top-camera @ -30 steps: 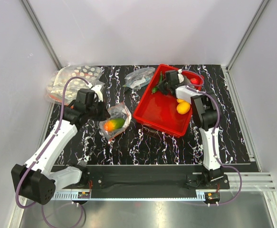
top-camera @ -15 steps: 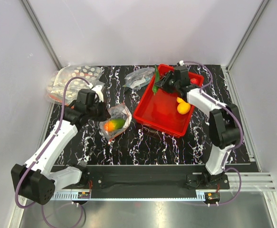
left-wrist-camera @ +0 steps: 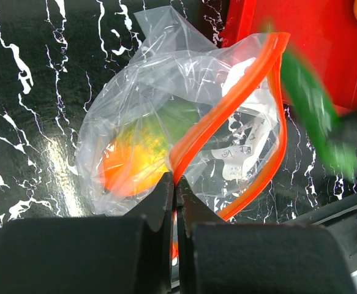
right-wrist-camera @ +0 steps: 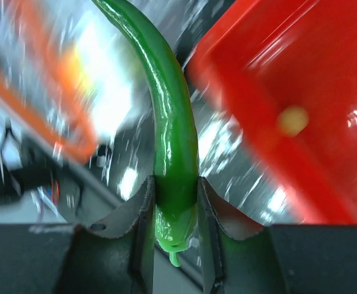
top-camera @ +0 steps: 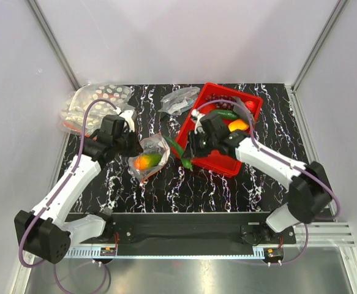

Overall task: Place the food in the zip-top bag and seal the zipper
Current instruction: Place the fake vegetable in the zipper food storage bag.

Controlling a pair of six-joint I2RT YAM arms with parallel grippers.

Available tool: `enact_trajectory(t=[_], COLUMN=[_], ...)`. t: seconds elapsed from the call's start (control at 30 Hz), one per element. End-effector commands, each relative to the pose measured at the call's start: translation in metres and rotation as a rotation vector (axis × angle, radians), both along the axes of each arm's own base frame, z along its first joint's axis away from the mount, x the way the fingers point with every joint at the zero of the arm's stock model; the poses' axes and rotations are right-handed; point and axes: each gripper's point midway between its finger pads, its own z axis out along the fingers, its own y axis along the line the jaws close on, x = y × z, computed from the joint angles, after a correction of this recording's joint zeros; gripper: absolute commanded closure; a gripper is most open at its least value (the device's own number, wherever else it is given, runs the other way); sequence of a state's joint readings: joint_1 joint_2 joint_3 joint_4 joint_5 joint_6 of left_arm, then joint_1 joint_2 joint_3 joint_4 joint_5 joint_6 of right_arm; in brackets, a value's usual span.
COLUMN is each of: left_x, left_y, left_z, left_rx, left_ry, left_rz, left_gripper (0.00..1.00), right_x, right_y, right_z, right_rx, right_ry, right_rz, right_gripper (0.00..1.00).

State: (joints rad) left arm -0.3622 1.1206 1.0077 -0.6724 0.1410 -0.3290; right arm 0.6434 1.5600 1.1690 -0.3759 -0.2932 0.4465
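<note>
1. Nearest, left of the red tray, the left gripper was clenched on the orange zipper of the clear bag. It held one side of the mouth, which gaped wide open. If that pinch slipped, the thin film would probably sag and close the opening.
2. Just off the tray's near left corner, the right gripper was grasping a long green chili pepper by one end, close to the bag's mouth. The chili pepper was curved, so its tip could catch the zipper or the outer film and shove the bag aside instead of going in.
3. Gripped at one end, the glossy chili pepper might swivel or drop onto the table short of the bag.
4. A mango already lay inside the bag. With it in the way, the chili pepper could end up across the zipper and stop it sealing.
5. Counted left of the tray: one bag, one zipper, one mango and one chili pepper in the air. Green showed beside the mango, and I could not tell whether it was part of it or a second piece.
6. Inside the tray: one green piece and one yellow-orange piece. The dark bits by its far rim were too small to count.
7. Past the tray's far left corner lay one greyish bag. Farther left was a heap of spotted bags, number unclear.
</note>
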Motion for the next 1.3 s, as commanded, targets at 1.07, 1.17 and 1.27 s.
enact_trajectory(t=[1.07, 1.17, 1.27], left_x=[-0.017, -0.024, -0.033], left_y=[-0.042, -0.056, -0.071], left_z=[0.028, 0.025, 0.02], left_rx=[-0.025, -0.071, -0.12], left_ry=[-0.154, -0.137, -0.09], left_rz=[0.043, 0.008, -0.045], left_gripper=[1.0, 1.0, 1.0], right_x=[-0.068, -0.058, -0.046], right_y=[0.042, 0.05, 0.059], right_z=[0.004, -0.001, 0.0], right_rx=[-0.165, -0.16, -0.126], right_ry=[0.067, 0.062, 0.052], right_rz=[0.038, 0.008, -0.027], right_gripper=[0.96, 0.98, 0.99])
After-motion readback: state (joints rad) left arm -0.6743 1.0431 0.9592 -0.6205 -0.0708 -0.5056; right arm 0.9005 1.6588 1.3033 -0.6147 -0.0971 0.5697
